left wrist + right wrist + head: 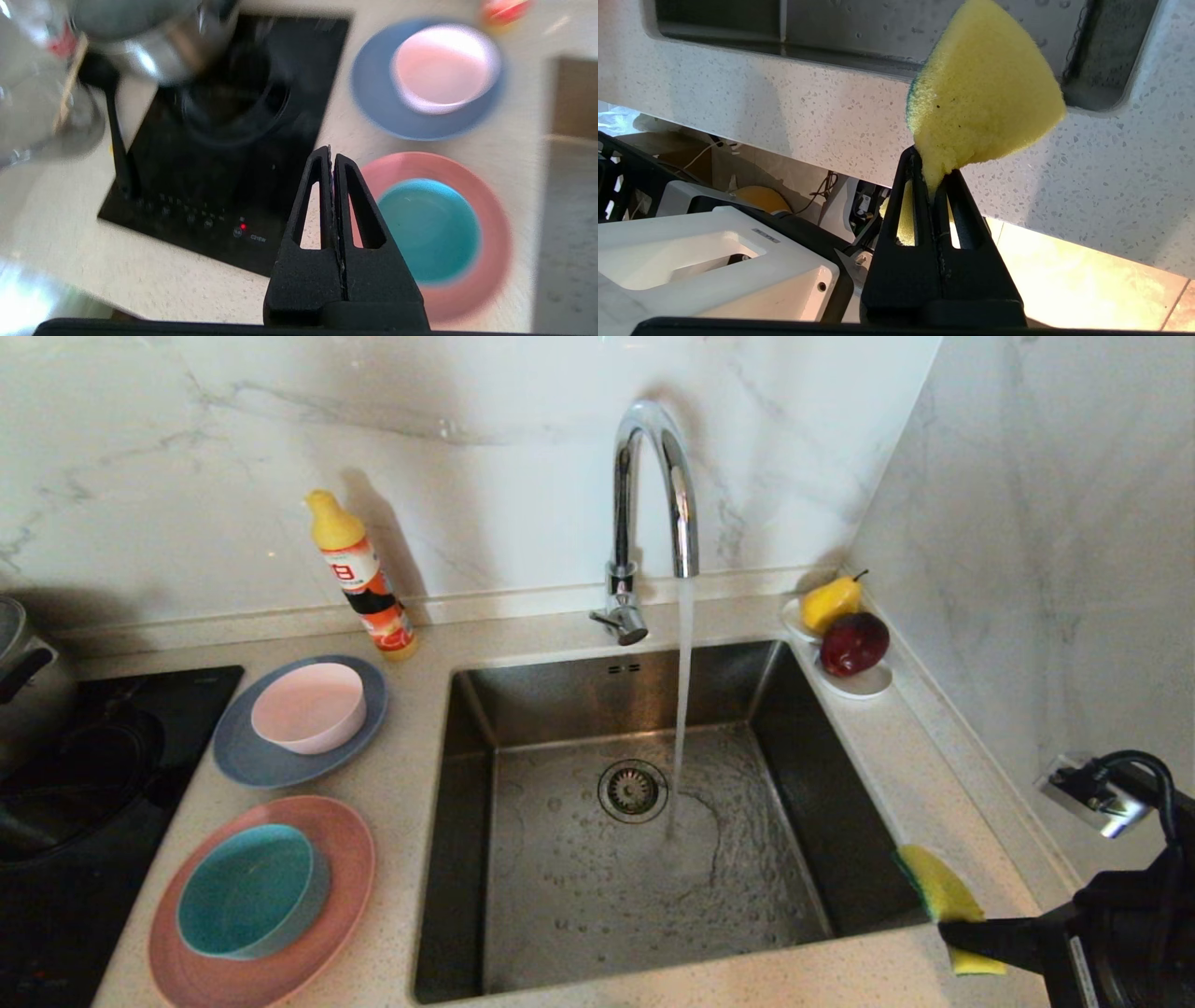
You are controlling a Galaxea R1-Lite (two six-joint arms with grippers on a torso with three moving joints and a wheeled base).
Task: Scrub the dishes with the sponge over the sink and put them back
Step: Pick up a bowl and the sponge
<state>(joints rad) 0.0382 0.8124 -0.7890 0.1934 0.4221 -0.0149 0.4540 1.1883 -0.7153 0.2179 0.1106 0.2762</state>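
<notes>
1. In the head view the right arm is cut off at the frame's lower right corner, and the left arm is not seen there at all.
2. The left wrist view is blurred; a steel pot (pixel 154 42) on the black hob (pixel 224 154) is only roughly made out.
3. The right gripper (pixel 933 186) is pinched onto the sponge (pixel 985 93), whose yellow body is squeezed between the fingertips; only a thin edge of its green side is seen.
4. The sponge is held at the near right corner of the sink (pixel 840 784), above the rim.
5. The left gripper (pixel 331 156) is pressed together with nothing held, above the counter left of the sink, between the hob and the salmon-pink plate (pixel 495 261).
6. Left of the sink, the teal bowl (pixel 247 891) is seated on the salmon-pink plate, and the pale pink bowl (pixel 308 707) on the blue-grey plate (pixel 243 756) behind it.
7. Water is seen running from the tap (pixel 653 485) into the sink beside the drain strainer (pixel 632 791).
</notes>
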